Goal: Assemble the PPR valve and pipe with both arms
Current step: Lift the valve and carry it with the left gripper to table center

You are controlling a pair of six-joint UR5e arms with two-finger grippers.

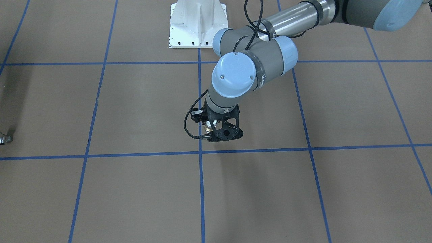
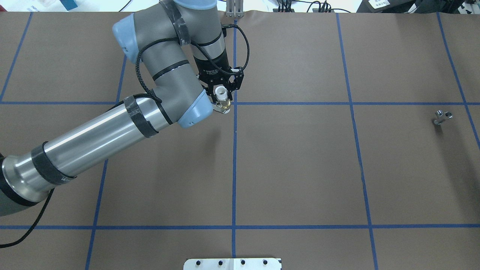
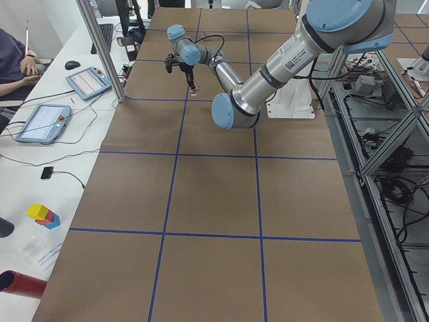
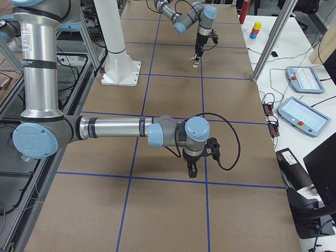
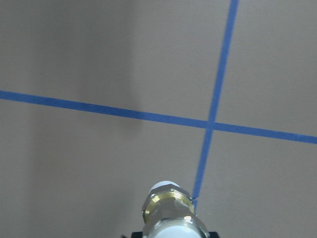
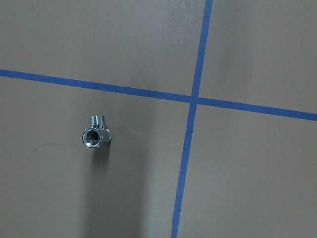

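Left gripper [image 2: 223,94] is clamped on the PPR valve [image 5: 170,210], held roughly upright over the table [image 2: 300,168] by a blue tape crossing [image 5: 210,124]. Right gripper [image 4: 192,170] hangs above the table; open or closed, can't tell. The pipe [image 6: 96,136] lies loose on the robot's right, below the right wrist camera, well apart from the valve. Valve picked up; pipe grasp and joining left to do. No containers visible.

Robotics lab: two grey robot arms [image 4: 110,128] reach out beside a white bolted pedestal [image 4: 119,68] over a table [image 3: 214,201] papered brown and gridded with blue tape [image 3: 177,154]. A seated person [image 3: 13,60] and touchscreen tablets [image 3: 41,122] occupy a cable-strewn side bench [image 3: 27,201].
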